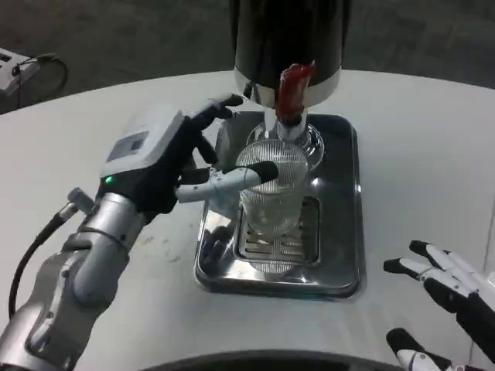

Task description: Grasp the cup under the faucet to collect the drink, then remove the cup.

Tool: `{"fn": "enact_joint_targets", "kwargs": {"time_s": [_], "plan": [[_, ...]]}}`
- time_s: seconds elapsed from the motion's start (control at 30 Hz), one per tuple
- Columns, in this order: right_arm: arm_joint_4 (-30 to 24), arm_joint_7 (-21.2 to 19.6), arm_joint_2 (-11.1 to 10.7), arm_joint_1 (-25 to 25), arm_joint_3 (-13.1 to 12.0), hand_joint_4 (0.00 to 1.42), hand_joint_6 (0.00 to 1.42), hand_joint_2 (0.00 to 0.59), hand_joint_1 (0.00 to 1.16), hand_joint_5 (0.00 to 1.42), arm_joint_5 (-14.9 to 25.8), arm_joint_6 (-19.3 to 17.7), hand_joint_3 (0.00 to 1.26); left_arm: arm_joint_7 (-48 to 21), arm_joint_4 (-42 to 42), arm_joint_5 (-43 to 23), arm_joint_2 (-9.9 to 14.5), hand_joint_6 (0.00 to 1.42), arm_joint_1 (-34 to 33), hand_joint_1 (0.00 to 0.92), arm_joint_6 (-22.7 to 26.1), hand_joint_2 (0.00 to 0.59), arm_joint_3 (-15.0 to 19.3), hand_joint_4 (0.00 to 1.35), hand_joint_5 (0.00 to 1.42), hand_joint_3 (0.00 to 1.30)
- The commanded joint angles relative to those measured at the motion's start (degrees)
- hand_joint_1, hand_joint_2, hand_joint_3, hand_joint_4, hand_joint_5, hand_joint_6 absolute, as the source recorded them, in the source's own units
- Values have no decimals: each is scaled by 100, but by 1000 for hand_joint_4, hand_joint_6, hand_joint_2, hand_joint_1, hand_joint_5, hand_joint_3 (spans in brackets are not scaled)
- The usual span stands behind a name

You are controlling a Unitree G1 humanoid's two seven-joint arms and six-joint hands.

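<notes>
A clear ribbed glass cup [272,189] stands on the drip grate of a steel tray [340,232], directly below the faucet [291,124] with its red lever [295,83]. My left hand [166,158] hovers above and left of the cup, not holding it; one finger crosses my view of the cup. The black dispenser body [290,39] rises behind. My right hand [448,297] hovers over the table at the lower right, fingers spread, holding nothing.
The round white table [418,147] extends on both sides of the tray. A cable and a small white device [15,69] lie at the far left edge. Dark floor lies beyond the table.
</notes>
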Motion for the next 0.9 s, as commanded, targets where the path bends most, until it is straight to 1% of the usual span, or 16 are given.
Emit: {"fn": "enact_joint_targets", "kwargs": {"time_s": [0.03, 0.1, 0.17, 0.23, 0.37, 0.4, 0.43, 0.47, 0.5, 0.57, 0.63, 0.73, 0.8, 0.9], "plan": [[5, 15, -13, -26, 152, 0, 65, 469, 315, 0, -67, 80, 163, 245, -360, -240, 101, 812, 485, 155, -338, 61, 365, 281, 636, 264], [1, 17, -18, -43, 178, 0, 65, 469, 315, 0, -79, 109, 179, 357, -520, -367, 94, 806, 683, 159, -520, 65, 539, 296, 640, 270], [-13, 12, -31, -47, 196, 0, 65, 469, 315, 0, -83, 120, 182, 432, -736, -632, 56, 797, 944, 161, -738, 72, 777, 311, 641, 282], [-20, 12, -38, -53, 207, 0, 65, 469, 315, 0, -85, 132, 183, 434, -934, -873, 11, 783, 1139, 156, -837, 80, 966, 325, 634, 292], [-43, 26, -34, -83, 226, 4, 65, 469, 316, 0, -70, 187, 186, 203, -1402, -1439, -71, 770, 1367, 132, -752, 92, 1277, 341, 618, 305], [-43, 31, -33, -89, 230, 5, 65, 469, 316, 0, -63, 202, 186, 95, -1517, -1617, -79, 752, 1380, 101, -694, 105, 1333, 352, 593, 321], [-48, 34, -37, -92, 236, 6, 65, 469, 316, 0, -65, 210, 186, 10, -1594, -1731, -85, 713, 1387, 73, -646, 100, 1368, 362, 573, 331], [-54, 38, -34, -91, 240, 7, 65, 469, 316, 0, -49, 226, 186, -126, -1706, -1922, -90, 643, 1374, 28, -549, 102, 1411, 359, 526, 337], [-61, 39, -38, -85, 249, 8, 65, 469, 316, 0, -46, 225, 187, -367, -1834, -2230, -74, 590, 1296, 6, -380, 107, 1452, 357, 493, 339], [-76, 39, -44, -73, 265, 9, 65, 469, 316, 0, -51, 218, 187, -882, -2050, -2847, -12, 503, 1074, 0, 16, 114, 1524, 333, 442, 333], [-110, 26, -34, -43, 281, 9, 65, 469, 316, 0, -69, 200, 187, -1229, -2167, -3228, 26, 459, 907, 0, 332, 122, 1586, 293, 403, 314], [-170, 10, -31, 8, 252, 9, 65, 469, 316, 0, -63, 184, 187, -1890, -2276, -3923, 147, 378, 460, 0, 987, 136, 1653, 248, 355, 282], [-184, 0, -38, 29, 217, 9, 65, 469, 316, 0, -39, 177, 187, -2261, -2285, -4176, 237, 366, 192, 0, 1281, 138, 1622, 237, 345, 278], [-200, -15, -36, 50, 175, 9, 65, 469, 316, 0, -26, 179, 187, -2712, -2235, -4346, 321, 322, -105, 0, 1554, 145, 1531, 215, 320, 268]]}}
